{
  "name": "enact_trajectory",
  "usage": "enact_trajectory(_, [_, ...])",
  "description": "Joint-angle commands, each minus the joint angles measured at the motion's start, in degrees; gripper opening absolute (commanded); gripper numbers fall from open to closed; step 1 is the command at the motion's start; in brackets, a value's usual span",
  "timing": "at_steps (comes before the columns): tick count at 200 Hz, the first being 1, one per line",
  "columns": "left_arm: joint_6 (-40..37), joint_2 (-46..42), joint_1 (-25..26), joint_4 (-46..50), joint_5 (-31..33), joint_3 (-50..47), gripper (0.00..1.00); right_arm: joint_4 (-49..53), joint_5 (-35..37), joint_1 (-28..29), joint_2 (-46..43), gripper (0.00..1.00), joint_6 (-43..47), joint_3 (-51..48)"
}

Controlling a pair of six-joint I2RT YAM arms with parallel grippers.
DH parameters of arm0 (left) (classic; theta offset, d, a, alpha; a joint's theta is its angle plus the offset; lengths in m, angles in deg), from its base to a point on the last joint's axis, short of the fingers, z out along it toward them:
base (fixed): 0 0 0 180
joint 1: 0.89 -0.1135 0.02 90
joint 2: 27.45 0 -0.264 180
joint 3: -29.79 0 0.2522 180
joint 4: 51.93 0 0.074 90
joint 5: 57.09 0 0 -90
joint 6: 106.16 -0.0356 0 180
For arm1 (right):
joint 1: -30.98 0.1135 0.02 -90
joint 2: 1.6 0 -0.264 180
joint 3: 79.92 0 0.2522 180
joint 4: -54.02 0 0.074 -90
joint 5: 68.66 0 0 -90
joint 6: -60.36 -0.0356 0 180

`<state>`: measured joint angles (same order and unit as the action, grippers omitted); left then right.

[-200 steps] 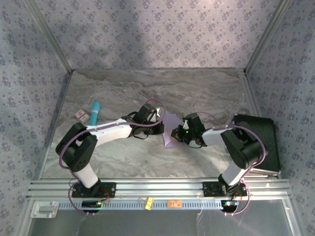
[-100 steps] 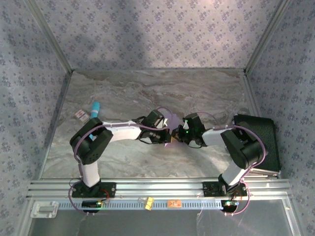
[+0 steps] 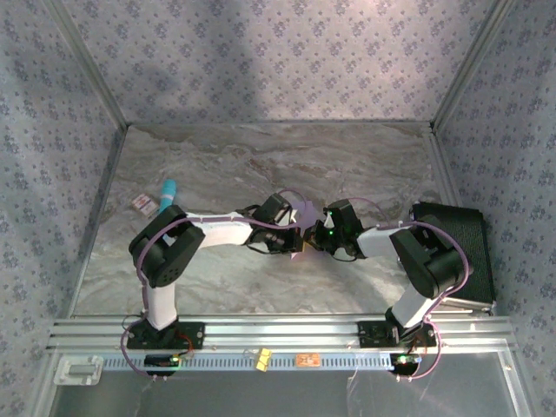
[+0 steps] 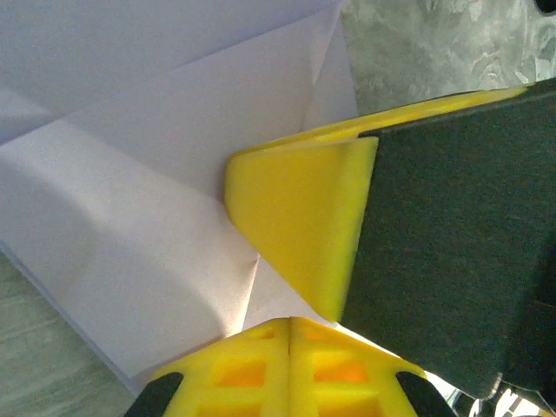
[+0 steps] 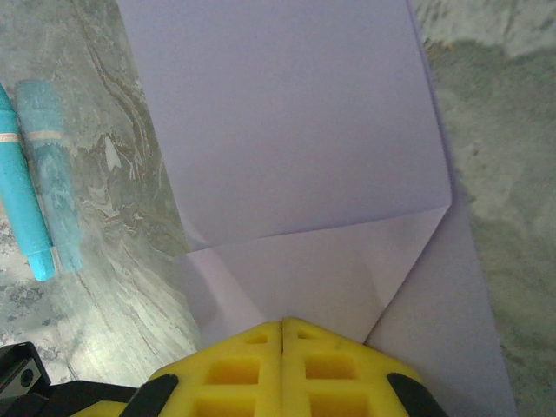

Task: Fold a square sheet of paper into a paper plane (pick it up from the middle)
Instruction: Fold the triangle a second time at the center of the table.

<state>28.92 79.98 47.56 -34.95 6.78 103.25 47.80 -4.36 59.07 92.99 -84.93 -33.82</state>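
Note:
The square sheet of paper (image 3: 303, 214) is lavender and lies partly folded at the table's middle, with diagonal flaps and creases (image 5: 287, 130). My left gripper (image 3: 294, 237) comes in from the left, shut, its yellow tips (image 4: 289, 320) pressed down on a folded layer (image 4: 130, 217) with nothing between them. My right gripper (image 3: 314, 236) faces it from the right, also shut, its tips (image 5: 282, 321) resting on a triangular flap. In the left wrist view, one yellow fingertip (image 4: 295, 217) of the right gripper lies on the paper just ahead of my left tips. Both arms hide much of the sheet from above.
A teal marker (image 3: 168, 195) and a small card (image 3: 144, 204) lie at the left of the marble table; the marker (image 5: 24, 200) is left of the paper. A black case (image 3: 460, 252) sits at the right edge. Patterned walls enclose the table.
The left arm has swung right over the paper until its gripper meets the right one, covering most of the sheet. The right arm has stayed put.

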Motion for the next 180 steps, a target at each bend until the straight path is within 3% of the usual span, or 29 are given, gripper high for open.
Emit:
enact_trajectory(1, [-0.79, 0.41, 0.07, 0.53, 0.98, -1.0, 0.01, 4.91, 2.31, -0.28, 0.77, 0.0, 0.75, -1.88])
enact_trajectory(180, [-1.7, -5.27, 0.29, 0.49, 3.01, -9.55, 0.02, 5.18, 2.06, -1.93, 0.68, 0.0, 1.63, -2.9])
